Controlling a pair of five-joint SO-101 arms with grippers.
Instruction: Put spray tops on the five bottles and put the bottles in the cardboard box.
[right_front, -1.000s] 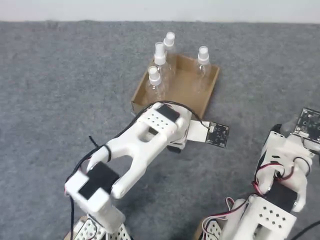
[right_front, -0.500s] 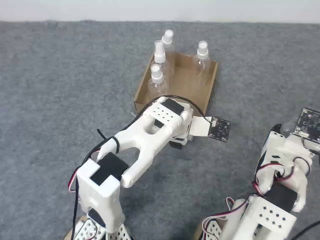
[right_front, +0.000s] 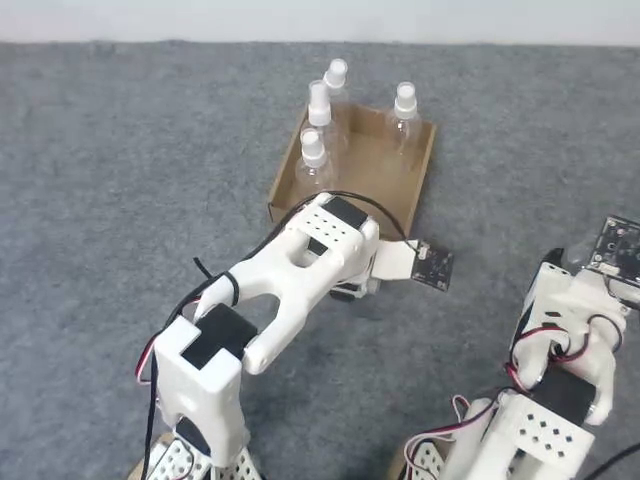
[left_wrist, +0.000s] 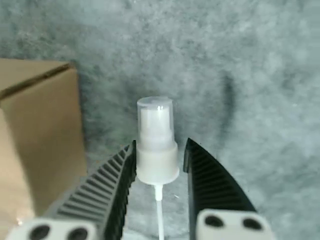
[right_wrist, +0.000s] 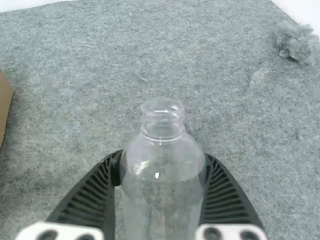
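Observation:
The cardboard box (right_front: 420, 175) lies at the table's far middle, and several clear bottles with white spray tops stand in it, such as one bottle (right_front: 313, 160) at its near left. My left gripper (left_wrist: 159, 146) is closing on a white spray top (left_wrist: 157, 135) whose thin dip tube hangs down, just off the box corner (left_wrist: 35, 135). In the high view the left arm (right_front: 300, 270) ends right in front of the box, and its wrist hides the gripper. My right gripper (right_wrist: 162, 156) is shut on a clear, topless bottle (right_wrist: 161, 165), held upright at the near right.
Grey carpet covers the table. A tuft of grey fluff (right_wrist: 298, 41) lies on it beyond the right gripper. The right arm (right_front: 560, 350) stands at the near right, with open carpet between the two arms.
The left arm has lifted its elbow and shifted its wrist slightly in front of the box, and the box has turned a little. The right arm has kept still.

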